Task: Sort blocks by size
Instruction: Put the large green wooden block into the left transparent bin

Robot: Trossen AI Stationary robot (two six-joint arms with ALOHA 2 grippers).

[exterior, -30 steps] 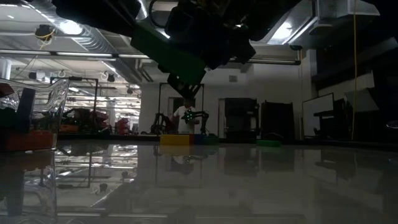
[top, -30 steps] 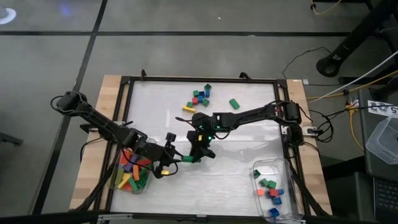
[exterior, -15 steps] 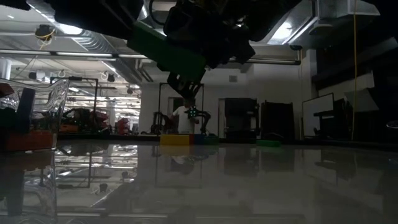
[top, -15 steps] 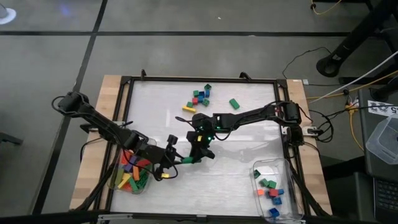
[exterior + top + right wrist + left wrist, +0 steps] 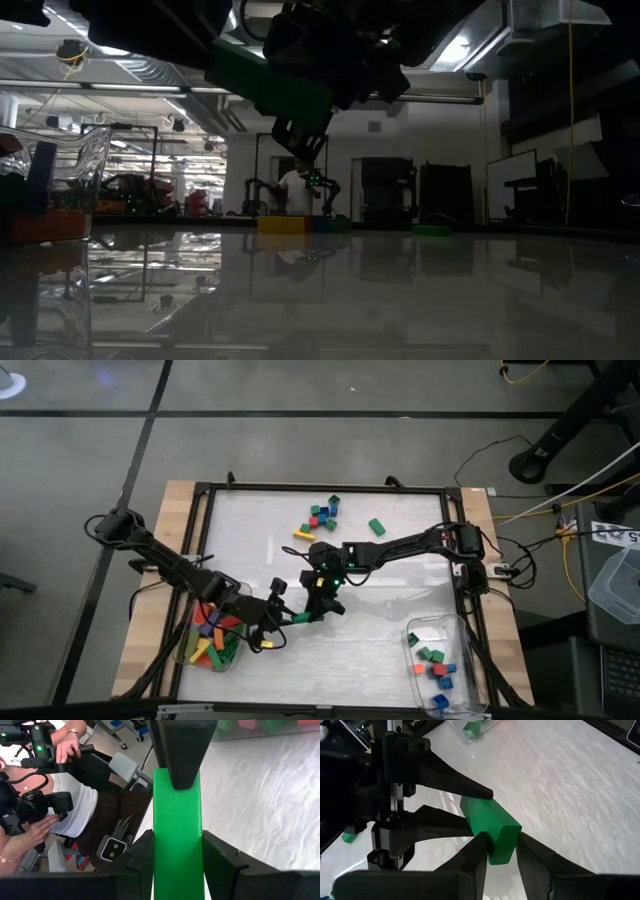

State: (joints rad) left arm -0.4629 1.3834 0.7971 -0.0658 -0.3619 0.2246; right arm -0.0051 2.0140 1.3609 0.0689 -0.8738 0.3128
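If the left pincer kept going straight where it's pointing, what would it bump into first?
Probably the right pincer: the left pincer and it grip opposite ends of the same long green plastic brick.

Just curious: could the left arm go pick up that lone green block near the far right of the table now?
Probably not yet: the left pincer is shut on a long green block, which the right pincer grips too. The lone green block lies uncovered.

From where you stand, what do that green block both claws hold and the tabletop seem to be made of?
Green block: probably smooth moulded plastic, with even colour and crisp edges. Tabletop: a pale glossy sheet, perhaps coated board or acrylic; it mirrors the room in the low view.
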